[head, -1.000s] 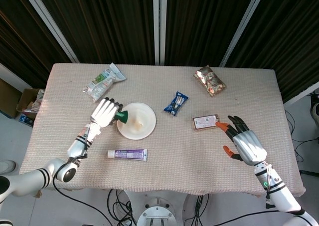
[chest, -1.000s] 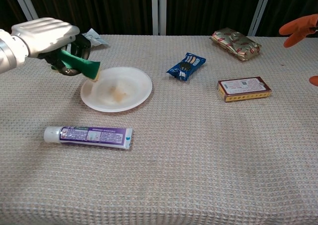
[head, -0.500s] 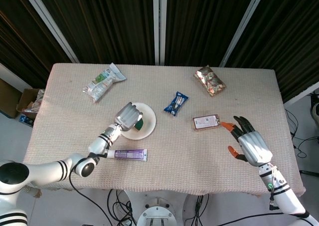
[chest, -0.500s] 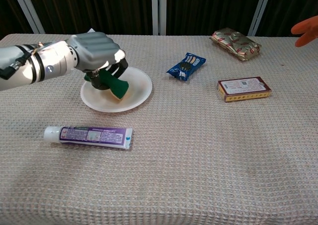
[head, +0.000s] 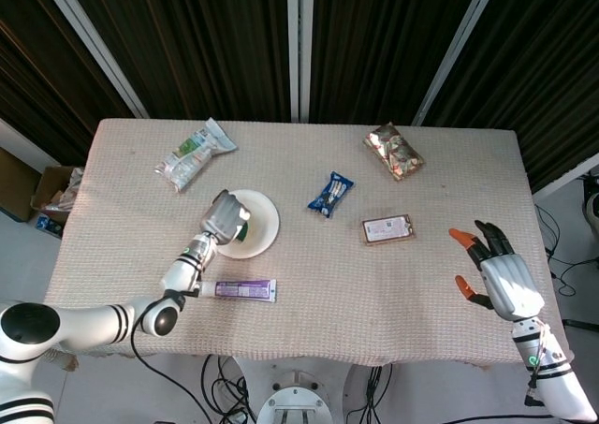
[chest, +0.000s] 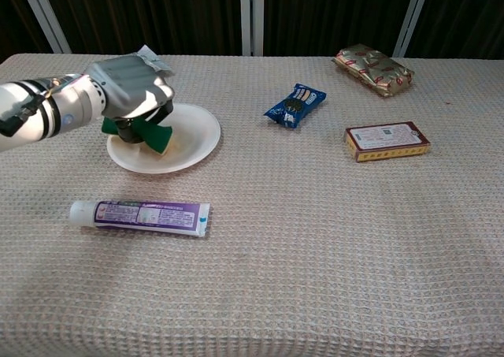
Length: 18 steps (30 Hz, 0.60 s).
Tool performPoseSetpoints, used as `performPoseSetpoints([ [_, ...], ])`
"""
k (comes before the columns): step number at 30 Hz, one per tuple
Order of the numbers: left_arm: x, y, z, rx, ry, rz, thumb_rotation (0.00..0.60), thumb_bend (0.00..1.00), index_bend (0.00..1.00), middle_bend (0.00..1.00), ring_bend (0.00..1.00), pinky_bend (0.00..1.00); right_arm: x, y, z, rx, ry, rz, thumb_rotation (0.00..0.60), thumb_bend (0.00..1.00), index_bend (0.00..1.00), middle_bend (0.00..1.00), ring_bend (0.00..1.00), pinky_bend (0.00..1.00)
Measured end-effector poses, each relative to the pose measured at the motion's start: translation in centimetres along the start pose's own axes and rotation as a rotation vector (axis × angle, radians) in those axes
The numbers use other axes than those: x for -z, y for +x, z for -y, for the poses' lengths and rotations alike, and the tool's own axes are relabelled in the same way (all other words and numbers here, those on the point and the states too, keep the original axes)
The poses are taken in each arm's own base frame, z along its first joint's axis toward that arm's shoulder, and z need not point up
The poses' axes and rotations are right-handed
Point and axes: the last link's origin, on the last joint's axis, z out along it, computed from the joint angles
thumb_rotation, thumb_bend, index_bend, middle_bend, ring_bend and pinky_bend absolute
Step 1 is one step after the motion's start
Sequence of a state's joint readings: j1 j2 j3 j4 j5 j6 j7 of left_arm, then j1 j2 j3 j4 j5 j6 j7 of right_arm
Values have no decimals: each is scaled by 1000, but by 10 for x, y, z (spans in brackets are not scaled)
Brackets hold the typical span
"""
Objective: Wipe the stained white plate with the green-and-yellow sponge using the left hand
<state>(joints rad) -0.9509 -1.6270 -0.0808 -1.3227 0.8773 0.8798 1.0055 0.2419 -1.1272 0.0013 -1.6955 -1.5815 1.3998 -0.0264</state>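
Evidently mid-wipe, the left hand [chest: 130, 89] had its fingers [chest: 146, 103] gripping the sponge [chest: 153, 135], pressed under them onto the plate [chest: 197, 140]. Next, I judged, further strokes across its middle. Far right, the right hand [head: 501, 274] hung splayed, empty.

The plate [chest: 193, 136] lies on the table [chest: 315, 254] toward its left side, with the left hand [chest: 130, 93] over the plate's left part, holding the sponge [chest: 153, 136] down on it, apparently touching. The toothpaste tube [chest: 140, 213] lies in front of the plate. A snack packet [chest: 296, 105] sits right of the plate, a box [chest: 387, 141] further right, a foil bag [chest: 372, 68] behind the box. Another packet [head: 194, 152] lies behind the plate. The right hand [head: 501, 276] hovers at the table's right edge, well apart from everything.
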Motion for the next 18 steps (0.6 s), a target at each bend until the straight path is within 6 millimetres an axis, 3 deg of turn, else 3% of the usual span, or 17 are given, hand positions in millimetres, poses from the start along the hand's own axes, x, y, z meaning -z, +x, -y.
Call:
performPoseSetpoints([
  [4,8,8,-11,19,-25,-11,600,311,633,591,495,495,3,-2,-3,-6,-8,0,600,267,157,215,3,81],
  [8,4,11,-18,1,-37,-14,600,311,633,591,495,495,5,-2,-4,-7,-15,2,600,267,157,216,3,82],
  [13,-10,1,-15,-42,-5,32,600,311,633,591,495,498,7,-1,-6,-7,-20,-4,600,266,157,216,3,81],
  [18,-11,-5,-7,-21,43,70,600,310,633,590,495,500,8,-2,-6,-9,-19,-2,600,267,157,216,3,82],
])
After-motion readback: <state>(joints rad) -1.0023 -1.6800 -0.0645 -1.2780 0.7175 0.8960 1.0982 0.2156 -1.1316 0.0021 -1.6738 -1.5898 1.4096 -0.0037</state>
